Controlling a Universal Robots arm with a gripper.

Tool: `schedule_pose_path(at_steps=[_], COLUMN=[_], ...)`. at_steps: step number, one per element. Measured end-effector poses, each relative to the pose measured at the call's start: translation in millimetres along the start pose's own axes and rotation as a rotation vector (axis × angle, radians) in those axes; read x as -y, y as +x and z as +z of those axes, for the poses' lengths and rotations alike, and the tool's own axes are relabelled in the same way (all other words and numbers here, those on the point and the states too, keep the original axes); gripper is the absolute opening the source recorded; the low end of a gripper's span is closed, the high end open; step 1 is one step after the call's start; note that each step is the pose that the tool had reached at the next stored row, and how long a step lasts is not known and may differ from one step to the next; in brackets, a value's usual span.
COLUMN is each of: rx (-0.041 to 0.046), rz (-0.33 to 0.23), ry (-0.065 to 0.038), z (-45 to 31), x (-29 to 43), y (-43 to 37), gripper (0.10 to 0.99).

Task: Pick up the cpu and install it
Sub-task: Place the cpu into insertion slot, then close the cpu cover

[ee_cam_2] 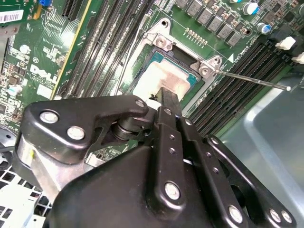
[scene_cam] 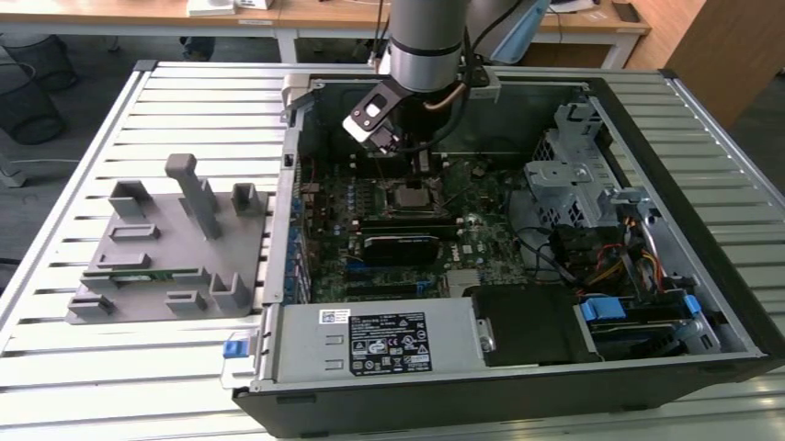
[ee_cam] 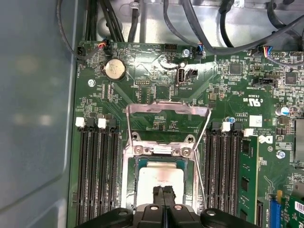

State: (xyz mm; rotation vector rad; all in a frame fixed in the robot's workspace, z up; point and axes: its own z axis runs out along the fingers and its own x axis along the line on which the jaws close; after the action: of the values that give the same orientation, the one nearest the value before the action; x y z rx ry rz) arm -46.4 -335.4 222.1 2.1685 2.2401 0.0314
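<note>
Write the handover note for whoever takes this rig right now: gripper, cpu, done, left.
Gripper: shut, tips together over the middle of the cpu; contact cannot be told.
Cpu: lying flat in the motherboard socket inside the open computer case.
Done: cpu sits in the socket.
Left: the socket's metal frame stands raised open and its lever is unlatched; the gripper is not yet clear of the socket.

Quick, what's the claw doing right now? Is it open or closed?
Claw: closed, fingers together, holding nothing; its tips are on or just above the cpu, which lies in the socket.
</note>
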Motion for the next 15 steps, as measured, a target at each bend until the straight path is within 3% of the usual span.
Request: schedule_pose_path(at_steps=[15], rx=[0.0001], rz=[0.000], ry=[0.000], z=[-7.2], x=[-0.2], y=[0.0], gripper=[0.106])
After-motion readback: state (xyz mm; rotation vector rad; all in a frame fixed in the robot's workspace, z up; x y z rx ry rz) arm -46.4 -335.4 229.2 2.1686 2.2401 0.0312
